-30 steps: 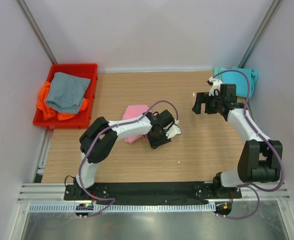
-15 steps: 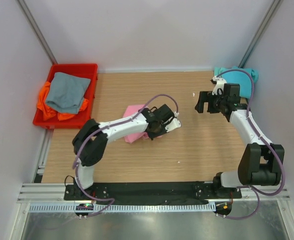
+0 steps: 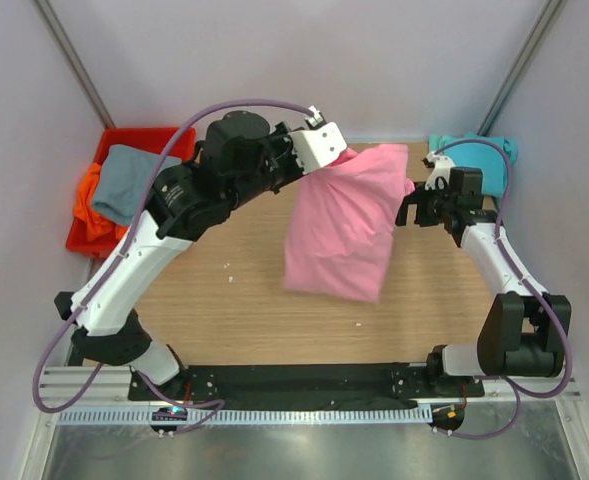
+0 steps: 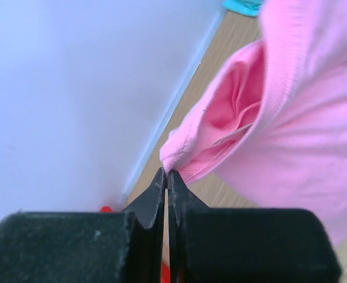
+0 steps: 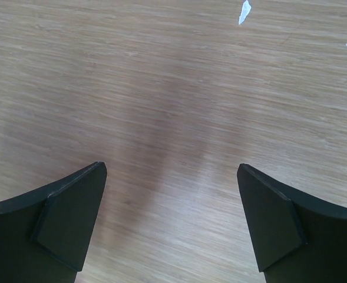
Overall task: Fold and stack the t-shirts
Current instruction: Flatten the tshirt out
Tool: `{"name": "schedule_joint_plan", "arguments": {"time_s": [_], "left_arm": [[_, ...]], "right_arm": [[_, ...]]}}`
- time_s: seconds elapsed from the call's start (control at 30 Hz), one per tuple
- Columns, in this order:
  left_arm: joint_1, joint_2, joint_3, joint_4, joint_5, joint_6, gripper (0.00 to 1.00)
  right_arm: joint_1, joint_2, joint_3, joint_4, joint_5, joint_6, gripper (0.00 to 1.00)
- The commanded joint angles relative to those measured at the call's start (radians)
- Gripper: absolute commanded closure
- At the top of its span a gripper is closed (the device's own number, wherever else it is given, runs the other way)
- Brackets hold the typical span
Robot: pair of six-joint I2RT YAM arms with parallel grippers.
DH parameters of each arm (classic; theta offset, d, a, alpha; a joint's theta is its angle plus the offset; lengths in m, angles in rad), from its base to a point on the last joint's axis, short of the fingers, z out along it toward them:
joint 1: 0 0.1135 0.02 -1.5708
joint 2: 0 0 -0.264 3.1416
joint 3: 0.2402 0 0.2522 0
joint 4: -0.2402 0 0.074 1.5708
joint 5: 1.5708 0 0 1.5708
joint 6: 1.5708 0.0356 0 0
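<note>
My left gripper [image 3: 347, 156] is raised high over the back of the table and shut on an edge of the pink t-shirt [image 3: 342, 228], which hangs down open and loose. In the left wrist view the jaws [image 4: 167, 174] pinch a hem of that pink t-shirt [image 4: 291, 135]. My right gripper [image 3: 406, 212] stands open just right of the hanging cloth, with only bare wood between its fingers [image 5: 171, 171]. A teal t-shirt [image 3: 486, 158] lies at the back right corner. The grey t-shirt [image 3: 134, 185] rests on the orange t-shirt [image 3: 85, 203] in the bin.
The red bin [image 3: 150, 134] stands at the back left, partly behind the left arm. Small white scraps [image 3: 359, 323] lie on the wooden table [image 3: 244, 320], one [image 5: 244, 12] ahead of the right gripper. Walls close in on three sides.
The left gripper shut on the pink t-shirt on the table and lifted it up and back; the shirt now hangs unfolded. The right gripper stayed open and barely moved.
</note>
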Motion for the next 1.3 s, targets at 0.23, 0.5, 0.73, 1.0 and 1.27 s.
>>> {"name": "schedule_joint_plan", "arguments": {"time_s": [0.23, 0.5, 0.73, 1.0, 1.27], "left_arm": [[-0.001, 0.036, -0.09, -0.044, 0.106, 0.053, 1.0], [0.211, -0.237, -0.58, 0.059, 0.162, -0.024, 1.0], [0.316, -0.383, -0.954, 0.093, 0.176, -0.036, 1.0], [0.316, -0.456, -1.08, 0.089, 0.202, -0.128, 1.0], [0.336, -0.505, -1.093, 0.094, 0.175, -0.155, 0.98]], "right_arm": [[-0.049, -0.134, -0.038, 0.092, -0.001, 0.042, 0.0], [-0.053, -0.083, -0.018, 0.067, -0.122, 0.065, 0.0], [-0.046, 0.133, 0.081, -0.087, -0.179, 0.007, 0.05], [-0.049, 0.394, 0.218, -0.338, -0.227, -0.097, 0.19], [-0.05, 0.366, 0.175, -0.442, -0.21, -0.186, 0.23]]}}
